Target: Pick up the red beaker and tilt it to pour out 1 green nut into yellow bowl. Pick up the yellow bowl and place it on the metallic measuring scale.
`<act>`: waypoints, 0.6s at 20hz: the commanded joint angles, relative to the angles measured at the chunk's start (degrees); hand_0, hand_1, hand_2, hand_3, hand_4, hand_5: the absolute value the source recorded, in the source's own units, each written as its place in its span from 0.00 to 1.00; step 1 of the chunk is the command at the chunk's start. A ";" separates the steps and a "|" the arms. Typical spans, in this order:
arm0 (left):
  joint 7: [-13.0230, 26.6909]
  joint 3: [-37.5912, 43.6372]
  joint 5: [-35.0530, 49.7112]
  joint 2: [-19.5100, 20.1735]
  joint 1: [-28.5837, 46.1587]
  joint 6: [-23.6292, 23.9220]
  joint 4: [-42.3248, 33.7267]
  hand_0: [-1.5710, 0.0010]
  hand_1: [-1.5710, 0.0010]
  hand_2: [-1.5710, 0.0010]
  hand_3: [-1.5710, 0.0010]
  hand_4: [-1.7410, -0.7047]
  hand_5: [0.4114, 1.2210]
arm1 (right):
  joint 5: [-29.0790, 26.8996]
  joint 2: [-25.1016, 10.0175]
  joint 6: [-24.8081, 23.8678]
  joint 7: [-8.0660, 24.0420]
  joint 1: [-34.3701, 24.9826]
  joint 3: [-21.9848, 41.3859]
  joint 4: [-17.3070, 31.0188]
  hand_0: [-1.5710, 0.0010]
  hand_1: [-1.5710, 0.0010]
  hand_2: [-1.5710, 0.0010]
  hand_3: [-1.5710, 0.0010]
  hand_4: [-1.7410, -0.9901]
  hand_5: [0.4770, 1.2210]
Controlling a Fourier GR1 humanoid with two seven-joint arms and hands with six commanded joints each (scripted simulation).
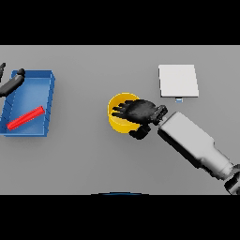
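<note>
The yellow bowl (117, 115) stands at the middle of the table. My right hand (139, 111) lies over its right half, fingers stretched across the opening and thumb (138, 133) down outside the near right rim; the fingers look straight, not closed on the rim. The bowl's inside is mostly hidden and no green nut shows. The red beaker (26, 118) lies on its side in the blue tray (47, 89) at the left. My left hand (13, 82) hangs over the tray's far left corner, fingers straight, holding nothing. The metallic scale (178, 80) is at the back right.
The scale has a small display tab (179, 99) on its near edge. My right forearm (194, 143) crosses the table from the lower right toward the bowl. Bare grey table lies between the tray and the bowl.
</note>
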 commanded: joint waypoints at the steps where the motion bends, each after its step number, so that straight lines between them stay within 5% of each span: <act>1: -0.28 0.14 0.05 0.08 -0.24 -0.23 0.07 1.00 1.00 1.00 1.00 0.99 0.34 | -0.41 0.28 0.32 0.45 0.41 -0.29 0.03 1.00 1.00 1.00 1.00 0.58 0.38; 4: -0.01 0.25 0.21 0.89 0.41 -0.04 -0.76 1.00 1.00 1.00 1.00 0.99 0.34 | -0.53 0.99 1.16 2.28 1.09 -0.48 0.69 0.93 0.94 0.94 0.94 0.51 0.49; 6: 0.07 0.58 0.59 0.93 0.13 -0.43 -0.41 1.00 1.00 1.00 1.00 0.99 0.35 | -0.17 0.95 1.25 1.02 0.97 0.02 0.57 0.65 0.70 0.80 0.83 0.43 0.63; 8: 0.01 0.37 0.31 0.56 0.25 -0.31 0.16 1.00 1.00 1.00 1.00 0.99 0.35 | -0.13 0.53 1.20 0.54 0.73 -0.05 0.58 0.42 0.45 0.56 0.71 0.31 0.76; 10: 0.37 0.40 0.54 1.29 0.55 -0.21 -1.32 1.00 1.00 1.00 1.00 0.98 0.35 | -0.69 -0.29 1.26 -1.51 1.16 -0.02 0.12 0.27 0.29 0.36 0.54 0.21 0.85; 12: 0.61 0.29 0.47 1.45 0.88 0.14 -1.63 1.00 1.00 1.00 1.00 0.98 0.35 | -0.67 0.14 0.53 -1.49 0.86 0.09 0.44 0.17 0.18 0.26 0.40 0.14 0.90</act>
